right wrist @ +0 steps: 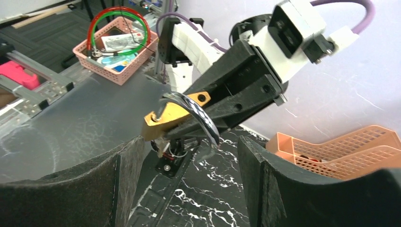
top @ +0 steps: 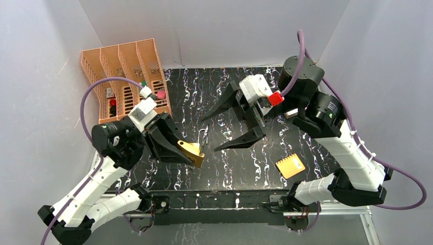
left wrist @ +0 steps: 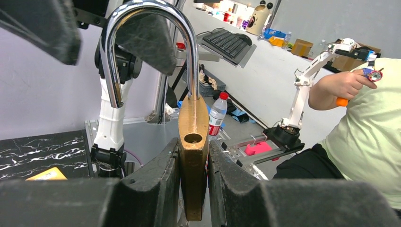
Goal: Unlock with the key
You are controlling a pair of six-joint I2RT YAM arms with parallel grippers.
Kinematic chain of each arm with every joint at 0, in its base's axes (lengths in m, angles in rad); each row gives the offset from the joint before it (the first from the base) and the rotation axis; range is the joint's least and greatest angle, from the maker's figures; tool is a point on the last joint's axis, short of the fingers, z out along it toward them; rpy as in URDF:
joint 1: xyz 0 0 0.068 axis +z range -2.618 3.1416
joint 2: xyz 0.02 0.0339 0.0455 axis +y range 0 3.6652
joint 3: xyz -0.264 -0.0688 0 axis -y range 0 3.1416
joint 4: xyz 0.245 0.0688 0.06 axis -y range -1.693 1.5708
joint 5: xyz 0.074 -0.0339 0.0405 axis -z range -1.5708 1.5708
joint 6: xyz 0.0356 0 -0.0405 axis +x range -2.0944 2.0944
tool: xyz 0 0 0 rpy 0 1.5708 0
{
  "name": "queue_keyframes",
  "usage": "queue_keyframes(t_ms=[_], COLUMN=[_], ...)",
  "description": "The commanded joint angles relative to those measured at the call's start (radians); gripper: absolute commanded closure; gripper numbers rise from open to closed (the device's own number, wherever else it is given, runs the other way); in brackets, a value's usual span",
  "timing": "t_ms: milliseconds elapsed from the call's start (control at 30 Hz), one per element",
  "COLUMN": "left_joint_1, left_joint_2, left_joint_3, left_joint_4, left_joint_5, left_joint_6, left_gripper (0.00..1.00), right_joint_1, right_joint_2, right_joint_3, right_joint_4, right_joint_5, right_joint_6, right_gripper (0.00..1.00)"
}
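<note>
My left gripper [left wrist: 193, 156] is clamped on a brass padlock [top: 191, 149], with one finger [left wrist: 156, 184] pressed flat against each broad face of the body. The steel shackle [left wrist: 113, 52] rises out beyond my fingertips; one leg sits in the body, the other hangs free beside an empty hole in the top. So the lock stands open. I can read no brand or stamp on the brass.

My right gripper [top: 210, 135] is spread wide and grasps nothing. It hangs above the black marbled surface [top: 224, 168] and faces the padlock, which lies straight ahead of its fingers and a little below them, near but apart. The shackle's curve points toward the gap.

The key I cannot pick out in any view. Something small hangs just under the padlock, seen from the right wrist, but it is too blurred to name.

Below and behind my right gripper, toward the near edge, a small yellow pad [top: 290, 166] lies flat. Behind my left wrist stands an orange slotted rack [top: 122, 66]. Past the padlock, off the surface, a bottle with a red cap [left wrist: 217, 113] stands upright — its label is too small to read.
</note>
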Motion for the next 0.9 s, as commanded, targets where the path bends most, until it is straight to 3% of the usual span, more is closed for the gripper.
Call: queue_keyframes(t_ms=[0,133,367,500,633,700,800,867], left_joint_1=[-0.002,-0.002,-0.002,-0.002,-0.002,-0.002,-0.002,-0.002], left_joint_2=[-0.006,-0.004,-0.015,-0.026,-0.048,-0.059,-0.063,-0.059], left_joint_3=[0.067,0.062,0.048,0.046,0.073,0.069,0.046,0.029], left_joint_4=[0.065,0.058,-0.007,-0.094,-0.337,-0.413,-0.415,-0.405], left_joint_5=[-0.060,-0.090,-0.154,-0.205,-0.325,-0.379,-0.410,-0.416], left_joint_6=[0.006,0.030,0.105,0.178,0.362,0.428,0.450,0.449], left_gripper=[1.00,1.00,1.00,1.00,1.00,1.00,1.00,1.00], right_joint_1=[0.002,0.002,0.002,0.002,0.003,0.003,0.002,0.002], right_joint_2=[-0.025,-0.032,-0.063,-0.103,-0.119,-0.126,-0.149,-0.176], right_joint_3=[-0.005,-0.012,-0.018,-0.035,-0.032,-0.034,-0.046,-0.070], right_joint_4=[0.038,0.037,-0.008,-0.005,-0.036,-0.061,-0.091,-0.091], right_joint_5=[-0.085,-0.090,-0.040,0.008,0.064,0.091,0.145,0.192], right_joint_6=[0.058,0.078,0.100,0.127,0.158,0.167,0.169,0.172], right_gripper=[0.22,0.32,0.66,0.73,0.77,0.73,0.37,0.27])
